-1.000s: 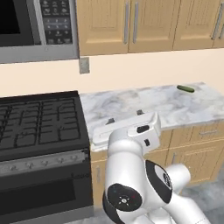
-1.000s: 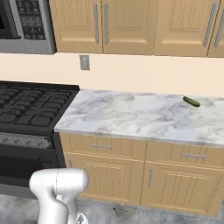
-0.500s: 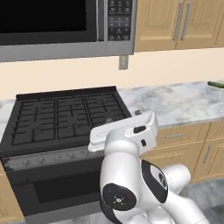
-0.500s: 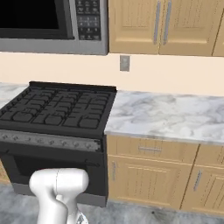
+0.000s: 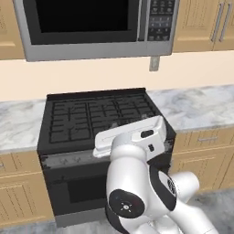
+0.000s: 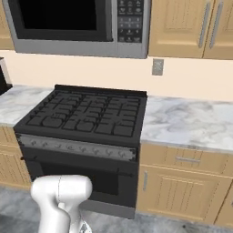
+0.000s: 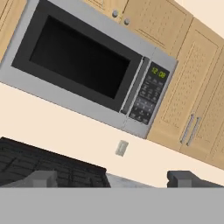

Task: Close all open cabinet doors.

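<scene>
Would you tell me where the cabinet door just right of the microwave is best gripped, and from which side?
Grip the door by its long vertical bar handle, at the edge away from the microwave. Come straight from the front and pinch the bar across its width. It stands off the panel, while the door looks flush, leaving no free edge.

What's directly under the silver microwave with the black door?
Under the silver microwave sits the black gas stove, burner grates bare, with beige wall between. In the left base view the white arm covers part of the stove's front.
</scene>
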You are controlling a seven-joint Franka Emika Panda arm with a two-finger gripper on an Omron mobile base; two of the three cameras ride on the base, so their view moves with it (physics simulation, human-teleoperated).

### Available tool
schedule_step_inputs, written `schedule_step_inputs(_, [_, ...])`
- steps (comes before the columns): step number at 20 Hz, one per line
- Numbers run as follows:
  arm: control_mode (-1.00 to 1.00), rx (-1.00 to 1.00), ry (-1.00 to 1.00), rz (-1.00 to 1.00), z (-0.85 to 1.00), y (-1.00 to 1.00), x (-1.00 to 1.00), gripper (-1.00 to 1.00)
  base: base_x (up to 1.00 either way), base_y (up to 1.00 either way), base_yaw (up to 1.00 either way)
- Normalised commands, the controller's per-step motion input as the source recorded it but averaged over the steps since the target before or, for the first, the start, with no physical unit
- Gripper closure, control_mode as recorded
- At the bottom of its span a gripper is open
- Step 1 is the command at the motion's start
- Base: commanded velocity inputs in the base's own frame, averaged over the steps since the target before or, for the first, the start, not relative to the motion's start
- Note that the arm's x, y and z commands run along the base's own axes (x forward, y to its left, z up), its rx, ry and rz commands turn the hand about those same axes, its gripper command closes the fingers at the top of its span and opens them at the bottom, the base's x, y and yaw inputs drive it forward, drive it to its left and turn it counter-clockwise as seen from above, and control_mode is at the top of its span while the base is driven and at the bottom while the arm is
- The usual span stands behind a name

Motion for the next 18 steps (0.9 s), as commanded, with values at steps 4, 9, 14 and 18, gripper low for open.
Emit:
schedule_step_inputs(4, [1.00, 0.00, 0.00, 0.00, 0.00, 0.00, 0.00, -1.00, -0.15, 0.97, 0.14])
schedule_step_inputs(9, [1.00, 0.00, 0.00, 0.00, 0.00, 0.00, 0.00, -1.00, 0.00, 0.97, 0.29])
schedule_step_inputs(14, [1.00, 0.00, 0.00, 0.00, 0.00, 0.00, 0.00, -1.00, 0.06, 0.89, 0.34])
schedule_step_inputs(18, [1.00, 0.00, 0.00, 0.00, 0.00, 0.00, 0.00, -1.00, 0.35, 0.89, 0.27])
